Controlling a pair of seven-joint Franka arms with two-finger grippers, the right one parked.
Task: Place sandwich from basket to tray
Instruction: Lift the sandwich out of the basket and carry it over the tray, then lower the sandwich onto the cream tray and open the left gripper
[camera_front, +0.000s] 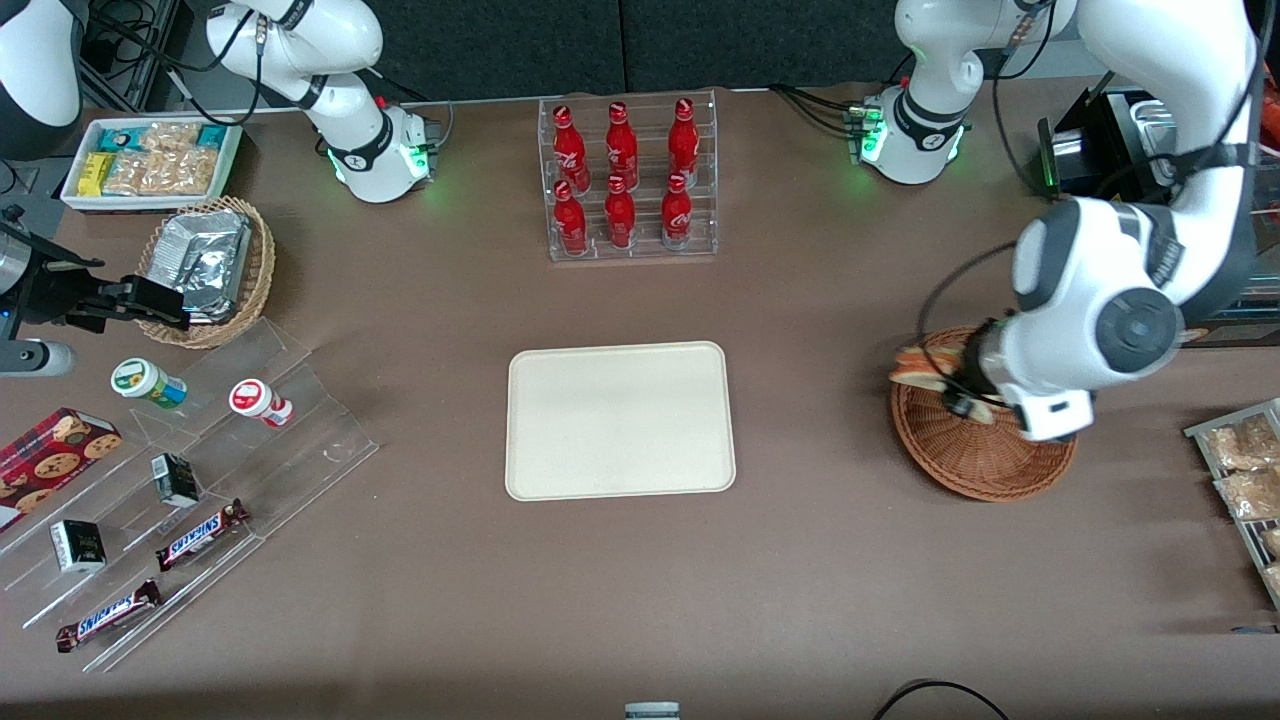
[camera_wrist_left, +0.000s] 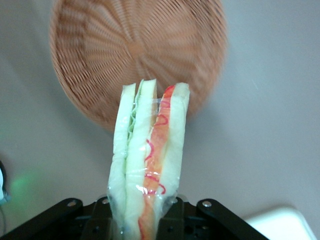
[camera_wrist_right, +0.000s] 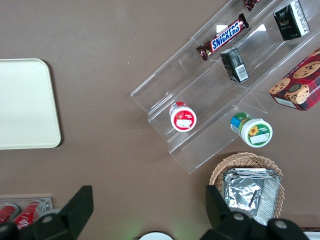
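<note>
1. One sandwich (camera_wrist_left: 148, 165) is held in the gripper (camera_wrist_left: 145, 220); the two fingers are pressed against its sides, with the white bread and the red and green filling standing up between them; in the front view the sandwich (camera_front: 925, 366) is seen lifted above the basket's rim, on the side nearest the tray.

2. The basket (camera_front: 975, 440) is seen below the gripper (camera_front: 958, 392); in the wrist view the basket (camera_wrist_left: 137, 50) looks bare inside, so the lifting part seems to be done; the carrying part is judged to be the step in hand.

3. The tray (camera_front: 620, 420) lies flat on the table (camera_front: 800, 600), well apart from the basket, toward the middle; nothing is seen on it; a pale corner of the tray (camera_wrist_left: 280, 225) is seen in the wrist view too.

4. The sandwich should be kept high enough that the basket's rim is not bumped; the squeeze should be kept soft but firm, since the bread is likely squashy and the clear wrap likely slippery.

5. The sandwich should be carried sideways slowly, so that it is not swung loose; the rack of red bottles (camera_front: 628, 180) stands farther from the front camera than the tray and should not be in the way.

6. The sandwich should be brought down near the middle of the tray before the fingers are opened; dropping it from high up could make it roll over the low rim.
</note>
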